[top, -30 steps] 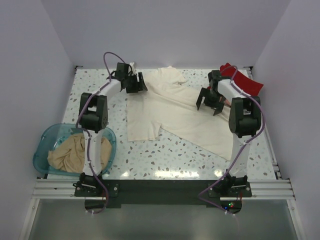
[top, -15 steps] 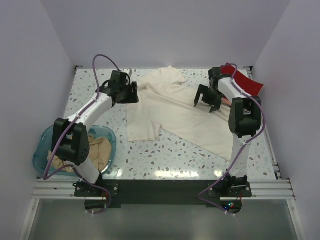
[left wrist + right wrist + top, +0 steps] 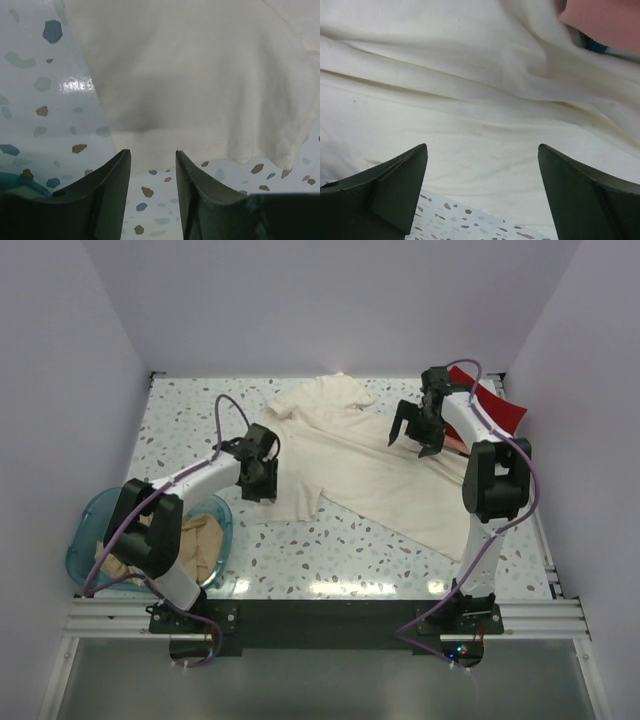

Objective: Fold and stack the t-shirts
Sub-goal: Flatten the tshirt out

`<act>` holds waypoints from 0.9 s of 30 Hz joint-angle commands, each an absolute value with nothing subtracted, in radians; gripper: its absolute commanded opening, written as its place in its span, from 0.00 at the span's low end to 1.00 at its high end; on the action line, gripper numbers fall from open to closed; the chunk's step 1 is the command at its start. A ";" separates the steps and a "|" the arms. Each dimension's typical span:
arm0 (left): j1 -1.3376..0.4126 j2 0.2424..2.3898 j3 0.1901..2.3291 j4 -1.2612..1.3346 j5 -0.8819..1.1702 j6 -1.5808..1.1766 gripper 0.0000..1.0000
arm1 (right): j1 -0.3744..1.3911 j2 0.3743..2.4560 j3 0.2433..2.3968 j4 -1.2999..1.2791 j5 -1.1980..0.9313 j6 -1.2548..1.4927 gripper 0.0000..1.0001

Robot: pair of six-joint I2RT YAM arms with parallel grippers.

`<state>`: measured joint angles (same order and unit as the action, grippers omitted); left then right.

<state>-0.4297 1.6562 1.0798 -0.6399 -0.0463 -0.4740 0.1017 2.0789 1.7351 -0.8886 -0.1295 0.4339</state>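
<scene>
Cream shirt lies spread; overhead and the left wrist view show the tub. Left gripper half-open, right gripper wide, both empty.

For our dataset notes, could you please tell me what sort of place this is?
Probably a robotics lab cell: plain white walls enclose a speckled table, the left arm and right arm are bolted to a metal rail, and a cream-white t-shirt lies spread out.

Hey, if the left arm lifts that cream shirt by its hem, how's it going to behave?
Probably floppy: the cream shirt lies in soft wrinkles, so it should drape and sag from wherever it is pinched. Likely light, since it looks like thin cloth. It may slide easily over the glossy table.
</scene>
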 commanded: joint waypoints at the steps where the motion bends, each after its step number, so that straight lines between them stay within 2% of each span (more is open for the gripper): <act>1: -0.443 1.571 1.055 -0.677 -0.110 -0.540 0.45 | 0.097 1.997 1.709 -0.897 -0.172 0.414 0.95; 11: -0.449 1.565 0.953 -0.673 -0.133 -0.580 0.45 | 0.097 1.913 1.611 -0.865 -0.179 0.416 0.95; 27: -0.449 1.560 0.839 -0.526 -0.094 -0.623 0.42 | 0.097 1.839 1.531 -0.851 -0.193 0.411 0.95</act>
